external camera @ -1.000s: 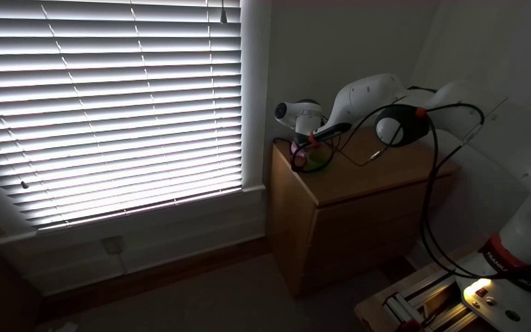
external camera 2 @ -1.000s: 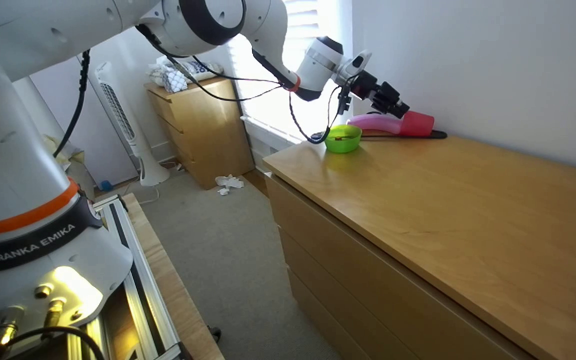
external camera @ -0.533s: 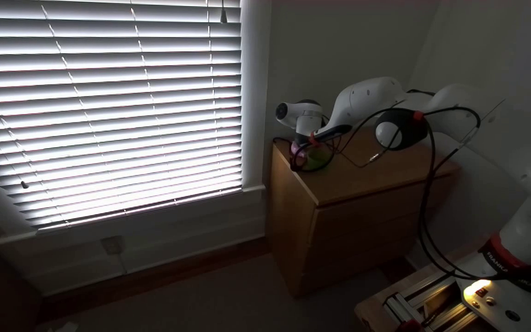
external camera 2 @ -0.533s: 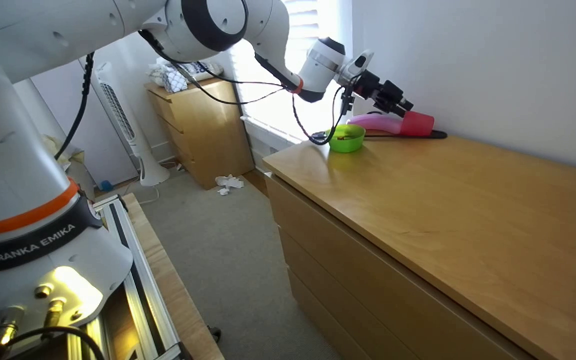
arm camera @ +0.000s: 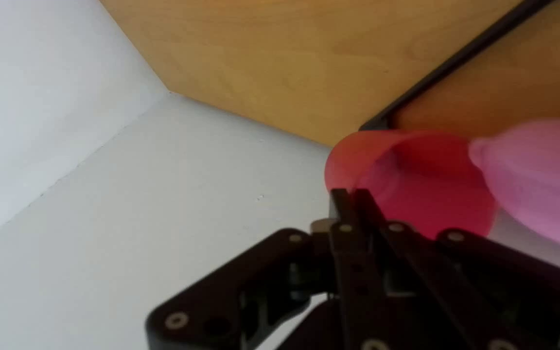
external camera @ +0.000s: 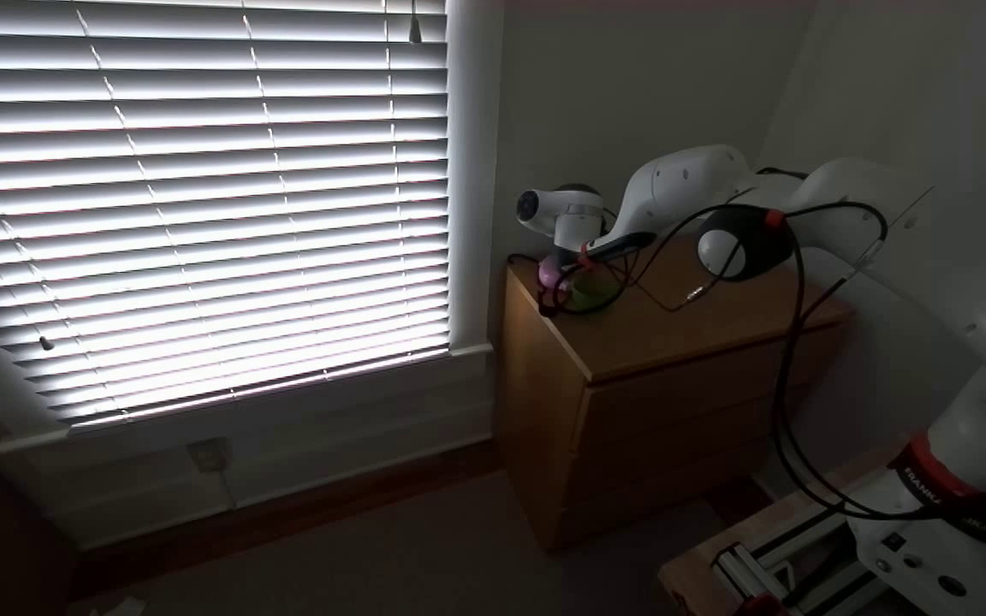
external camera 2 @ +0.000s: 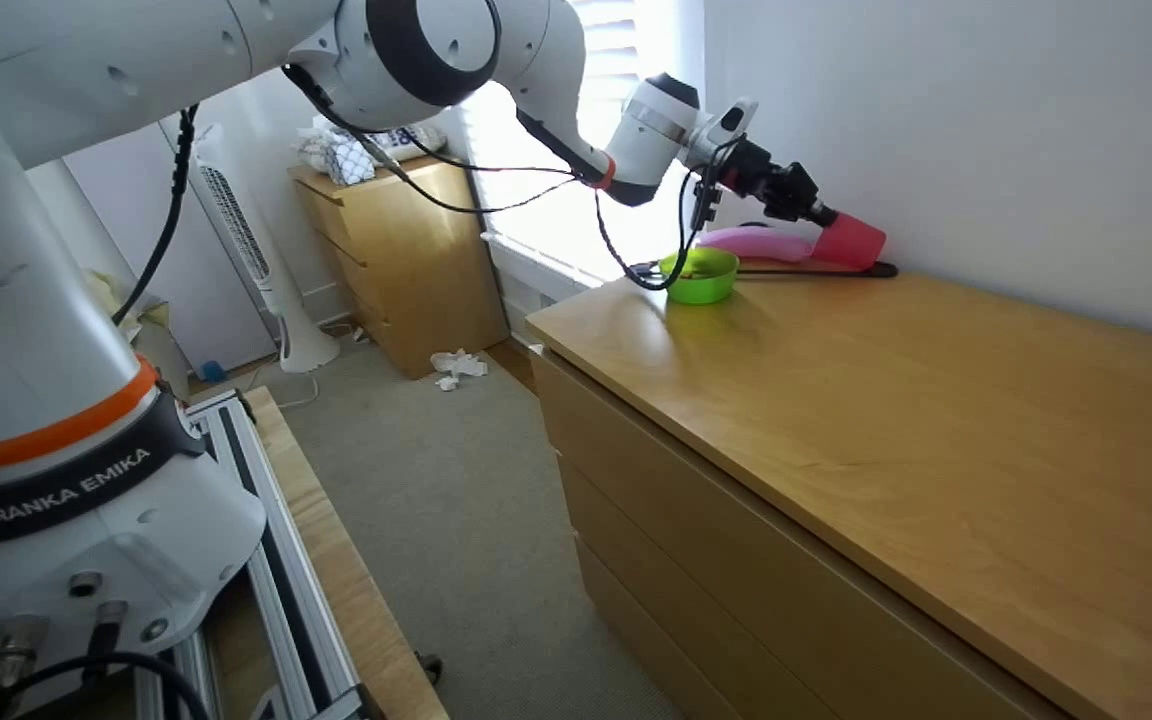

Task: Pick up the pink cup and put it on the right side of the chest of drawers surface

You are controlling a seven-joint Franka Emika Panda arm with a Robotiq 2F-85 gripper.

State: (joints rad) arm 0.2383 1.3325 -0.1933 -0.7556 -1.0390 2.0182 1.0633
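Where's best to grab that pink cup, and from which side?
I'd pinch the pink cup by its upper rim, coming down at a slant from the mouth side, where the end effector seems to have it now. The cup is tipped over, mouth facing that way, offering a wall edge to pinch; the pink lump crowds another part of the mouth.

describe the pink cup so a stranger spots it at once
Start at the large chest of drawers, then find the black pincer near the wall. It grips the tilted pink cup, open-mouthed and redder than the paler pink lump beside it.
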